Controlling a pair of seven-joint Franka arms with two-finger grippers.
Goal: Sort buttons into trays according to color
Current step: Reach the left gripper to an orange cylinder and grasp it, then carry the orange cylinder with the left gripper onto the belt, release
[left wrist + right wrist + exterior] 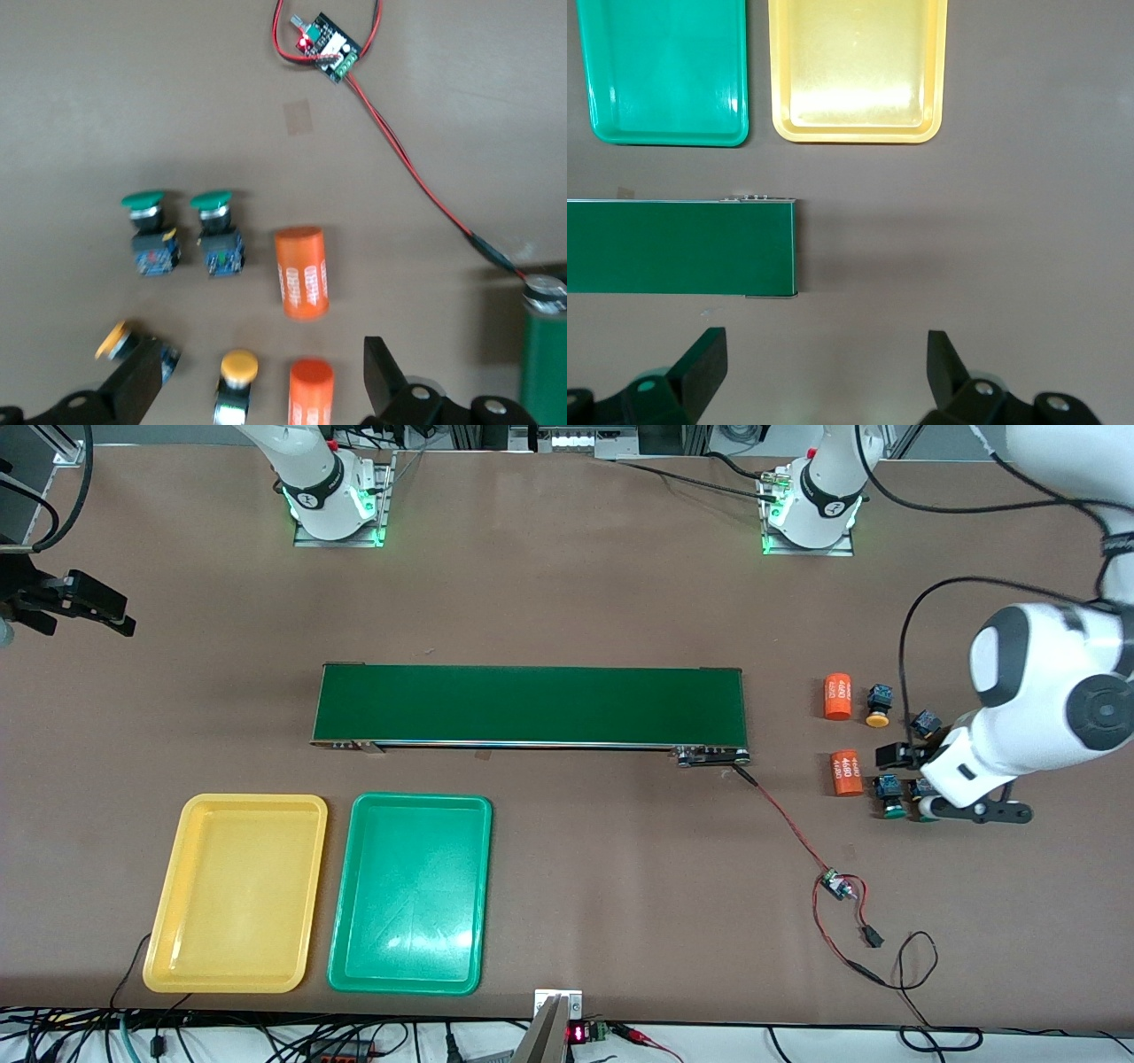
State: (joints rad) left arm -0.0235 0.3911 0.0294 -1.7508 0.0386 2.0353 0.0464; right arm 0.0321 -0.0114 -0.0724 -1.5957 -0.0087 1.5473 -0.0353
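Observation:
Several buttons lie on the table at the left arm's end. Two have green caps (144, 202) (213, 203) and two have orange-yellow caps (238, 365) (112, 339). In the front view one yellow-capped button (878, 707) and one green-capped button (889, 797) show plainly, and the arm partly covers the others. My left gripper (263, 376) (926, 779) hangs open over this cluster, holding nothing. The yellow tray (235, 893) (855, 133) and the green tray (409, 893) (669, 137) lie side by side, both empty. My right gripper (824, 363) (93, 609) waits open over bare table at the right arm's end.
A long dark-green conveyor belt (532, 704) (682, 248) crosses the middle of the table. Two orange cylinders (837, 695) (846, 772) lie beside the buttons, toward the belt. A small circuit board (833, 886) (324, 42) with red and black wires runs from the belt's end.

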